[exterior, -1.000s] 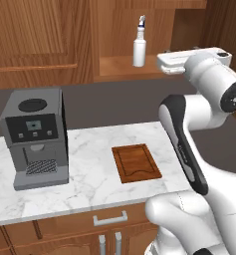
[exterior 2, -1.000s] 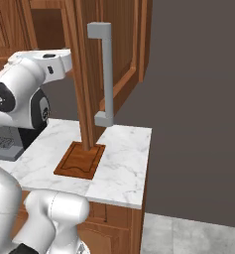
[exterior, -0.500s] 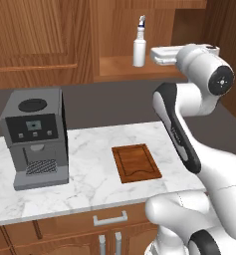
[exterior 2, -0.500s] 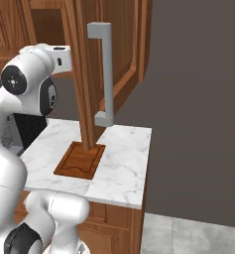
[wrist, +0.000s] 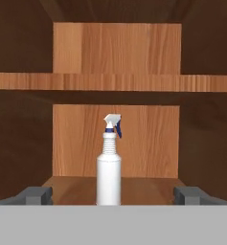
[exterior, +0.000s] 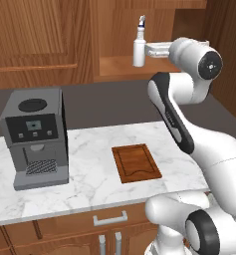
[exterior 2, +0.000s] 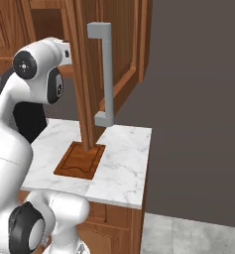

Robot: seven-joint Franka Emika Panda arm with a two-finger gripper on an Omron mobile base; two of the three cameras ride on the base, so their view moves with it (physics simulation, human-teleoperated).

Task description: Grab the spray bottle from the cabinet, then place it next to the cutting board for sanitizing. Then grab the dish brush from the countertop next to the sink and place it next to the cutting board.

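The spray bottle, white with a dark blue trigger, stands upright on the lower shelf of the open brown cabinet. My gripper reaches in level from the right, its tips just short of the bottle. In the hand view the spray bottle stands dead ahead between the two spread fingertips, and the gripper is open, holding nothing. The dark reddish cutting board lies on the white marble countertop, below the arm; from the right I see the same cutting board. The dish brush and the sink are out of view.
A grey coffee machine stands on the left of the counter. The open cabinet door with its long grey handle juts out right of the arm. The counter ends at its right edge. A second shelf spans the cabinet above the bottle.
The arm has swung its hand left and deeper into the cabinet, closing on the spray bottle. The bottle and the cutting board have stayed put.
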